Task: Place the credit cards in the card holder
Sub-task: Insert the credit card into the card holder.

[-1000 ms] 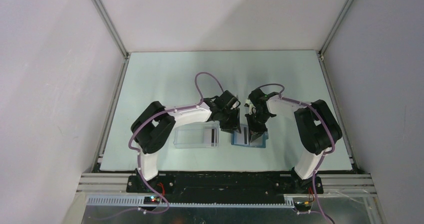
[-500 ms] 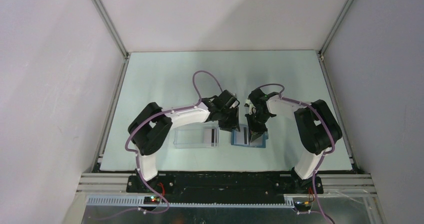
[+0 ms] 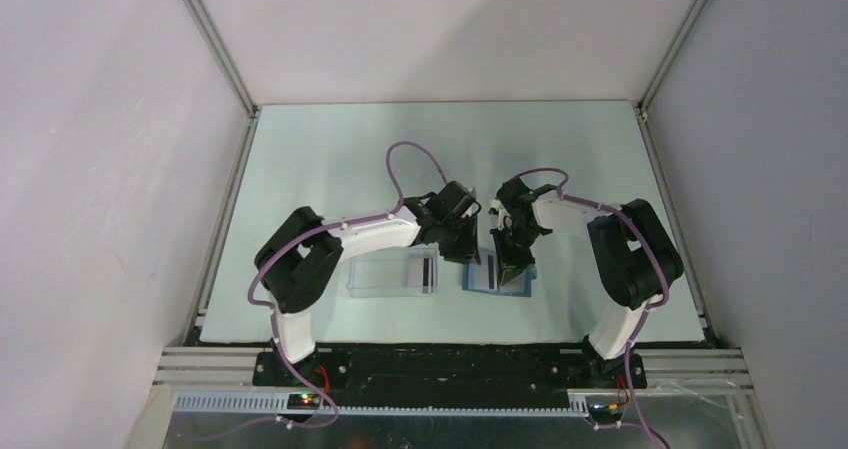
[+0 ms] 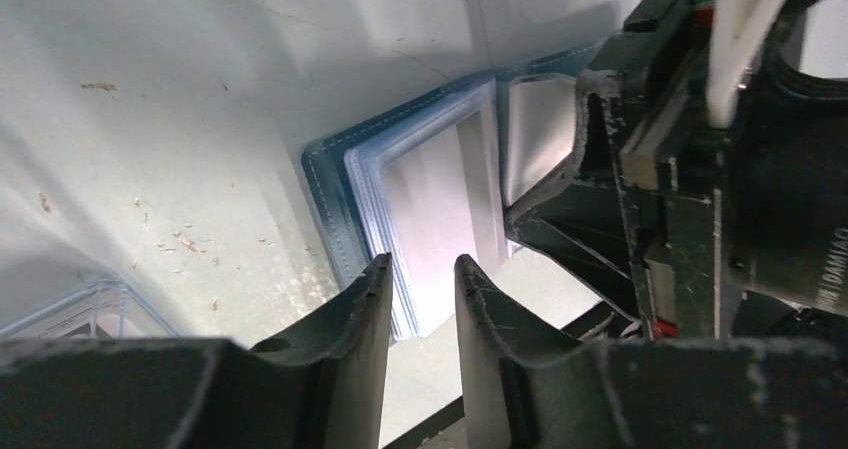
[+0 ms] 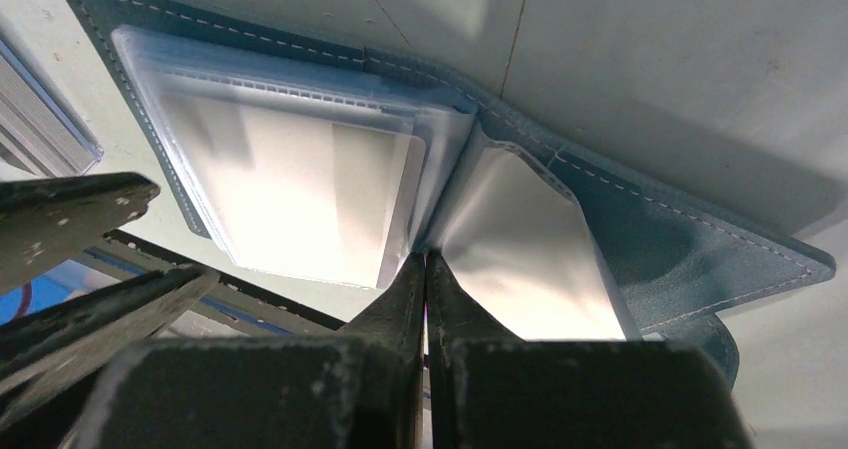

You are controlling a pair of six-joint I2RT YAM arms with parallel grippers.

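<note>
**A robot test cell in a lab**

A pale table [image 3: 330,149] is boxed in by blank white walls [image 3: 100,169] set in aluminium framing [image 3: 215,44]. At the table's near edge two robot arms [image 3: 375,231] are bolted to a black rail [image 3: 450,364], trailing purple cables [image 3: 405,154]; just beyond that edge, bare circuit boards [image 3: 305,400] glow with small lights

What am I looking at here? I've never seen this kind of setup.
Two robot arms are bolted to a table. One picture looks down from above; the other two come from cameras on each wrist. On the table lie a clear box with a striped card in it and an open blue wallet with clear sleeves, one holding a white card. The right gripper is shut, pinching a sleeve. The left gripper hovers by the wallet, slightly open, holding nothing visible.
</note>
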